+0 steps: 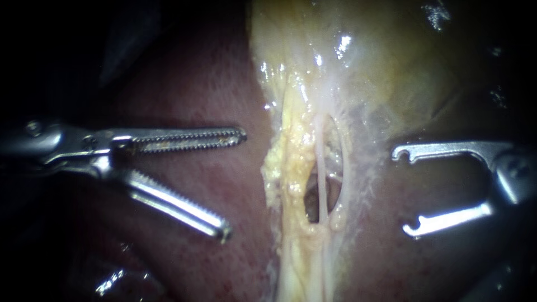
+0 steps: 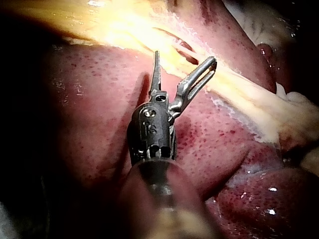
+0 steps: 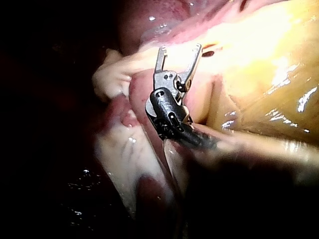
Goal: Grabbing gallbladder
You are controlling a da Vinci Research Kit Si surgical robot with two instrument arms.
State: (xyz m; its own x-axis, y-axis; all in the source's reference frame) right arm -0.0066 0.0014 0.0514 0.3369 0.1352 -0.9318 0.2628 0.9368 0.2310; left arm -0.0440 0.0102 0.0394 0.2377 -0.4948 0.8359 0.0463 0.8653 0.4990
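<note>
At endoscope view's top | gallbladder (image 1: 386, 64) yellowish, glistening | tapering into whitish tubes (image 1: 321, 182)

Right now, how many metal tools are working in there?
2. The left tool enters from the endoscope view's left, jaws open over the liver; the right tool enters from its right, jaws open too. Dark edges might hide more.

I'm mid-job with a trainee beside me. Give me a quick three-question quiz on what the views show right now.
1. True or false: the left instrument has hold of the gallbladder.
2. Whose jaws bear teeth? A left instrument; B right instrument; C both.
3. Fill in: both instruments' jaws stand ____.
Key: 1 false, it holds nothing; 2 A; 3 open.
</note>
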